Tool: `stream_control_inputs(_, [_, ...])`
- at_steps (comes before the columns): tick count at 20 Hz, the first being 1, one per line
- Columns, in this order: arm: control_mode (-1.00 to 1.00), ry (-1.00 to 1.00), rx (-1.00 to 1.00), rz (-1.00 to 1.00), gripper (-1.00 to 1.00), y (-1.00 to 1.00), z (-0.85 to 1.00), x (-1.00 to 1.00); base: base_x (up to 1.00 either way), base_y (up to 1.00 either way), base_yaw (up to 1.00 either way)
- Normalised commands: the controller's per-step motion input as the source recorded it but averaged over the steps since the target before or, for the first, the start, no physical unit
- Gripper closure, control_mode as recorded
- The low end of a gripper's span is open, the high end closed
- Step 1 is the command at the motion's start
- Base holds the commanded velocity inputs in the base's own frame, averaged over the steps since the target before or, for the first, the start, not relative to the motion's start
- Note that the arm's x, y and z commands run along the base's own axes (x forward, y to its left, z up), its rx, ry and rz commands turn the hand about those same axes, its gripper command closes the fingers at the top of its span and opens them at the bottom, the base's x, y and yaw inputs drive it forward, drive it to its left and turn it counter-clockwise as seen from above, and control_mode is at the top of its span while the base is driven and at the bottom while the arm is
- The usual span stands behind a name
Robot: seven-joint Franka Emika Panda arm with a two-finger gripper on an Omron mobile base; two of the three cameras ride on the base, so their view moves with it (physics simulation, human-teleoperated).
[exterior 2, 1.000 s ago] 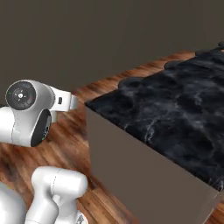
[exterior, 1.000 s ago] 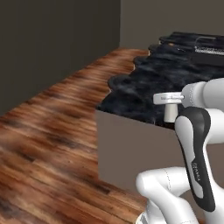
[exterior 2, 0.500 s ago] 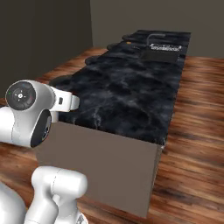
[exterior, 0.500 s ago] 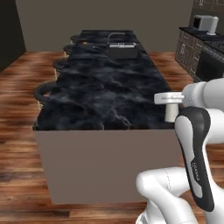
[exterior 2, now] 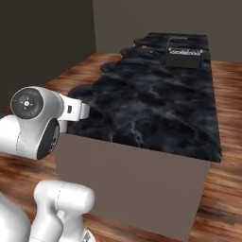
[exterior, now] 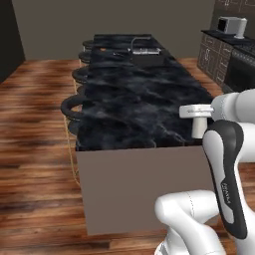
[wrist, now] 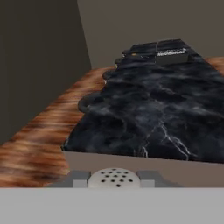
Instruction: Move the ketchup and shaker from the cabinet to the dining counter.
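Currently the gripper point(wrist: 114, 180) sits closed on the shaker point(wrist: 114, 178): in the hand view the pale round cap with its pattern of small holes shows at the bottom middle, with a grey finger point(wrist: 78, 178) pressed against each side of it. From the left base view the shaker point(exterior: 199, 127) appears as a short pale cylinder hanging below the white hand, held upright, in front of the near right corner of the dining counter point(exterior: 134, 107). Whether it is over the slab or just short of its near edge cannot be told from these angles.

Counter: long black marble top with white veins, beige end panel facing the robot, running away from the base. A dark sink point(exterior: 145, 59) with a tap is set in the far part of the top, toward the right edge. A small orange-brown item point(exterior: 102, 49) lies near the far left corner; too small to identify. Black stools point(exterior: 74, 103) line the left edge.

Right base view: the arm's white wrist point(exterior 2: 73, 110) reaches toward the near left corner of the counter point(exterior 2: 160, 101).

Floor point(exterior: 35, 124) is brown wood planks.
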Motion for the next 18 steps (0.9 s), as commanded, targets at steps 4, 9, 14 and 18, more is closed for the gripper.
stream_control_inputs(4, [1.0,0.0,0.0,0.0,1.0,0.0,0.0,0.0,0.0,1.0,-0.12])
stream_control_inputs(9, [1.0,0.0,0.0,0.0,1.0,0.0,0.0,0.0,0.03,1.0,-0.12])
stream_control_inputs(14, [1.0,0.0,0.0,0.0,1.0,0.0,0.0,0.0,0.05,1.0,-0.1])
stream_control_inputs(18, [1.0,0.0,0.0,0.0,1.0,0.0,0.0,0.0,0.18,1.0,-0.1])
